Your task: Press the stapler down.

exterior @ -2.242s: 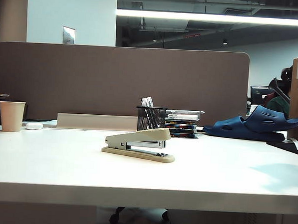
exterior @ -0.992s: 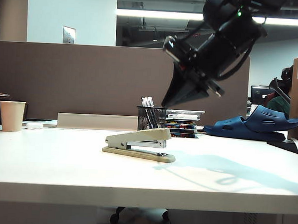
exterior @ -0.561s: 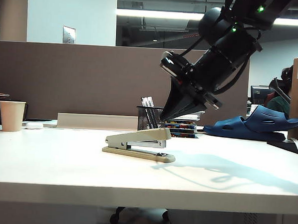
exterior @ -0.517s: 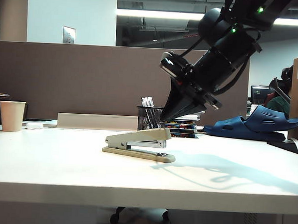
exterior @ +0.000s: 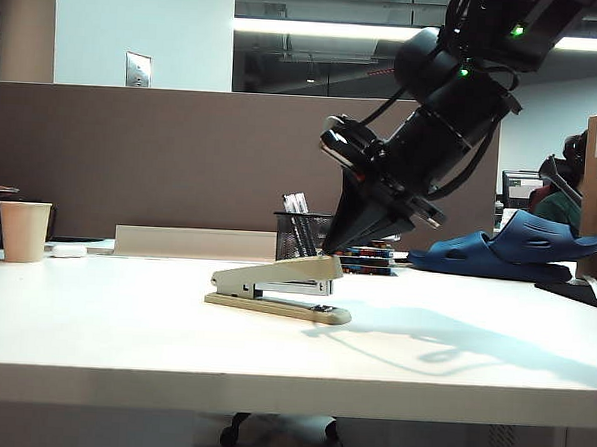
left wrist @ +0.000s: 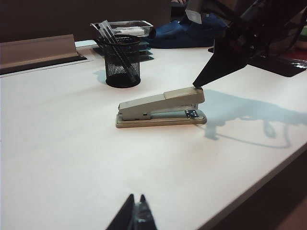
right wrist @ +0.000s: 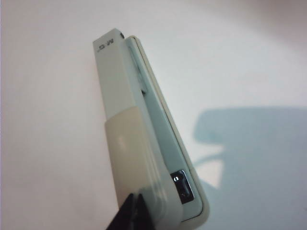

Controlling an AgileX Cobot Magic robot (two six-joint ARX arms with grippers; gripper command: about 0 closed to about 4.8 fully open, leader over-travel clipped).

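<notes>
The white flat worktop point(exterior: 122, 334) lies bare around the beige hinged stapler point(exterior: 280, 286) on its 9, 6 and 3 o'clock sides in the exterior view. The right end effector point(exterior: 329, 249), fingers together, stands at the stapler's raised front end, seemingly touching it. At 12 o'clock the black wire-mesh pen cup point(exterior: 302, 237) stands near behind. The left end effector point(left wrist: 135, 216), fingers closed, hangs over the near worktop edge, well apart.

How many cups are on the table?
2: a paper cup and a dark cup at the far left edge. The right gripper is at the stapler; the left gripper hangs away.
</notes>
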